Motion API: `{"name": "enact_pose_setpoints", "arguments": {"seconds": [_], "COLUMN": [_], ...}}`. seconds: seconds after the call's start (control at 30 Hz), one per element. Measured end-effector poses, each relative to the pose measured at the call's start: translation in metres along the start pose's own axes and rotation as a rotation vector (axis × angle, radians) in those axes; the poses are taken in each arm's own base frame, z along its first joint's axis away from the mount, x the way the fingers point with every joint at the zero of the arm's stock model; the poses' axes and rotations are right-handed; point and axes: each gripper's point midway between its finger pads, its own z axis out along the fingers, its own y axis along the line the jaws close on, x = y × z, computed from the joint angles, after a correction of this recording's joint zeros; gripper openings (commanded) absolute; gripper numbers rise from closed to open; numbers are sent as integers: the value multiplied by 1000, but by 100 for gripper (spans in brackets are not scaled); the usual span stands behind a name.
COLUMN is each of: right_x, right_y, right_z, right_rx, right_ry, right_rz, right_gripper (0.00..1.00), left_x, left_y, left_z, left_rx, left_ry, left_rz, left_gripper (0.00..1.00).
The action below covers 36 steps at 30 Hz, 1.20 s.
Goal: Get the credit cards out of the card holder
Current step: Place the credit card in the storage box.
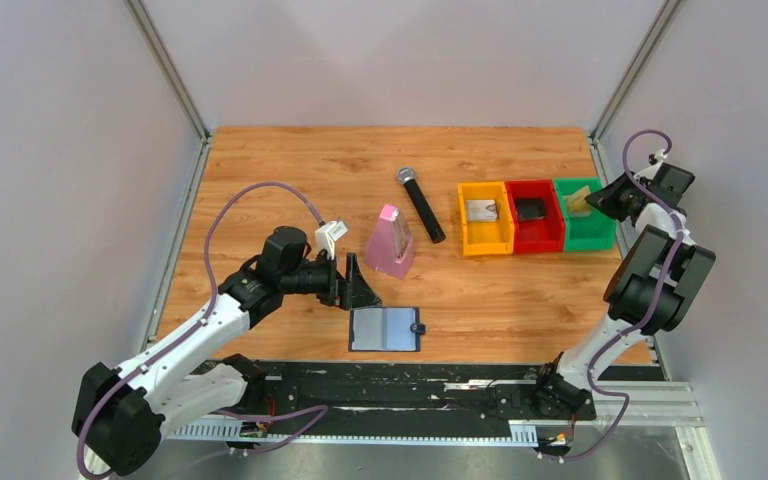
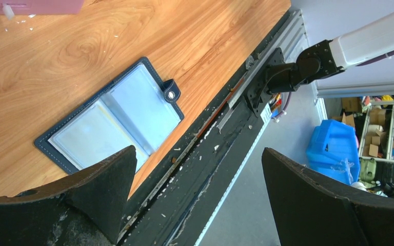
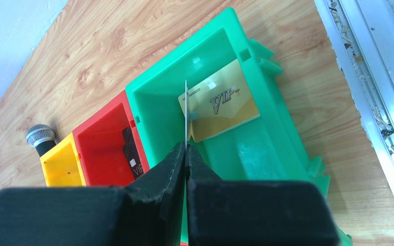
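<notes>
The navy card holder (image 1: 385, 328) lies open and flat near the table's front edge, its pale slotted inside up. It also shows in the left wrist view (image 2: 115, 118), and its slots look empty. My left gripper (image 1: 360, 284) is open and empty just above and left of it (image 2: 197, 154). My right gripper (image 1: 600, 200) is over the green bin (image 1: 600, 238), shut (image 3: 185, 146) on a thin card (image 3: 185, 110) seen edge-on. A tan-gold VIP card (image 3: 220, 107) leans inside the green bin (image 3: 159, 110).
A red bin (image 1: 535, 232) holds a dark card (image 3: 132, 154). A yellow bin (image 1: 484, 236) holds a silvery card (image 1: 481, 210). A pink metronome (image 1: 390, 242) and a black microphone (image 1: 421, 205) stand mid-table. A black rail (image 2: 205, 169) runs along the front edge.
</notes>
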Motion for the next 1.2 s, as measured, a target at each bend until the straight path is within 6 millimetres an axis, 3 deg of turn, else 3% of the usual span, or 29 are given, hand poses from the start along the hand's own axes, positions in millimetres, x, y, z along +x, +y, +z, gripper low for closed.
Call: {"name": "enact_pose_setpoints", "arguments": {"seconds": [0.2, 0.5, 1.2], "right_x": [0, -6, -24], "right_y": [1, 0, -11], "right_z": [1, 5, 16], "right_rx": [-1, 16, 127], "right_ry": [-1, -11, 10], "right_rz": [15, 35, 84], "right_gripper": [5, 19, 28], "left_x": [0, 0, 0], "left_y": [0, 1, 3], "left_z": [0, 0, -2], "left_rx": [-2, -4, -26], "left_ry": [-1, -2, -9], "left_rz": [0, 0, -6], "left_gripper": [100, 100, 100]}}
